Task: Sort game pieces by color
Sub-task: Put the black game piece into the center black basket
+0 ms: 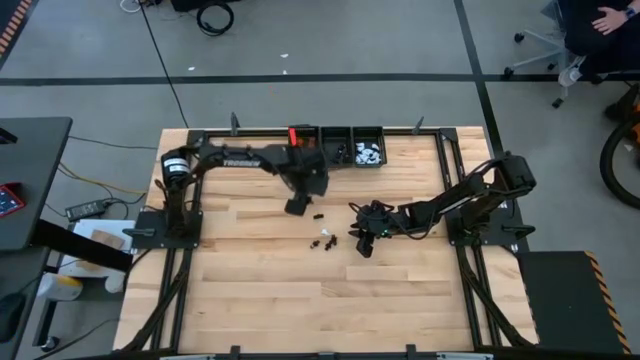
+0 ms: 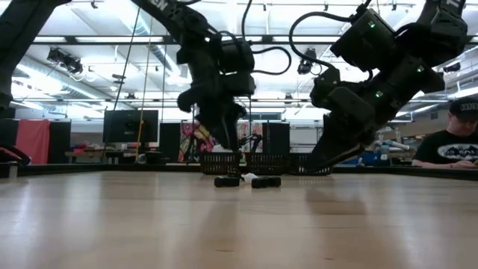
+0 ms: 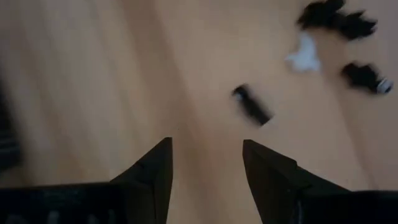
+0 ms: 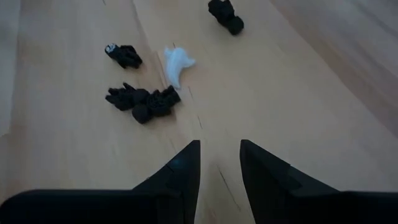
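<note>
Both arms angled down over table [image 1: 260,290]

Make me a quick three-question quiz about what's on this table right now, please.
1. True or false: the left gripper has its jaws closed on a piece.
2. What colour is the lone light piece among the loose game pieces?
A. orange B. white C. green
3. Fill in: the bins sit along the table's ___ edge, seen from above.

Key: 1 false; 2 B; 3 far (top)
</note>
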Robot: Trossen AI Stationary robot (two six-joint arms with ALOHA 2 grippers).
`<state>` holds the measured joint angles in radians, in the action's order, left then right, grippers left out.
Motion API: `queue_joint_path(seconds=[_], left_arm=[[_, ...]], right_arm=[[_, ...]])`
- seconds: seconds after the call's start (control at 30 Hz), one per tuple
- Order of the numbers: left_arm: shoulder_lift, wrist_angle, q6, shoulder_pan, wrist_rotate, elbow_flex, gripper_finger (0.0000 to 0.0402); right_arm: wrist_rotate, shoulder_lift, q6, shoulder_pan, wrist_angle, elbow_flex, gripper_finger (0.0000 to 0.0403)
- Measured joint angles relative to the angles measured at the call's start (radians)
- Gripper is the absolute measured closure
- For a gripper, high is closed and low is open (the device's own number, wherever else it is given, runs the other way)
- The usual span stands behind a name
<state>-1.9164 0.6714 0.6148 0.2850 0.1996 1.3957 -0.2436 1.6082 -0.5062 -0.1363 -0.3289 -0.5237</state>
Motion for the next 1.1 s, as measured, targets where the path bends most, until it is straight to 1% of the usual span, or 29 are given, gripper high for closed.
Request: queue_joint_path(seconds=[0.17, 0.27, 0.43, 0.5, 0.57, 0.73, 1.03, 1.1], left_arm=[[0.0, -0.093, -0.101, -0.078, -0.013, -0.053, 0.023], [0.0, -0.121, -0.171, -0.11, -0.059, -0.06, 0.023], [0.0, -0.138, -0.324, -0.136, -0.089, -0.062, 0.023], [0.0, -0.136, -0.358, -0.141, -0.116, -0.062, 0.023], [0.0, -0.142, -0.381, -0.139, -0.137, -0.062, 0.023], [0.0, -0.182, -0.426, -0.139, -0.145, -0.062, 0.023], [-0.059, -0.15, -0.496, -0.174, -0.147, -0.063, 0.023], [-0.061, -0.14, -0.497, -0.186, -0.181, -0.063, 0.023]], right_arm=[[-0.025, -0.04, -0.016, -0.001, 0.036, 0.0, 0.0284], [-0.046, -0.059, -0.016, -0.006, 0.045, 0.0, 0.0284], [-0.067, -0.064, -0.015, -0.007, 0.048, 0.0, 0.0284], [-0.07, -0.064, -0.014, -0.007, 0.048, 0.0, 0.0284], [-0.07, -0.064, -0.015, -0.007, 0.049, 0.0, 0.0284], [-0.068, -0.064, -0.015, -0.007, 0.048, 0.0, 0.0284], [-0.066, -0.064, -0.015, -0.007, 0.054, 0.0, 0.0284], [-0.068, -0.064, -0.015, -0.007, 0.055, 0.0, 0.0284]])
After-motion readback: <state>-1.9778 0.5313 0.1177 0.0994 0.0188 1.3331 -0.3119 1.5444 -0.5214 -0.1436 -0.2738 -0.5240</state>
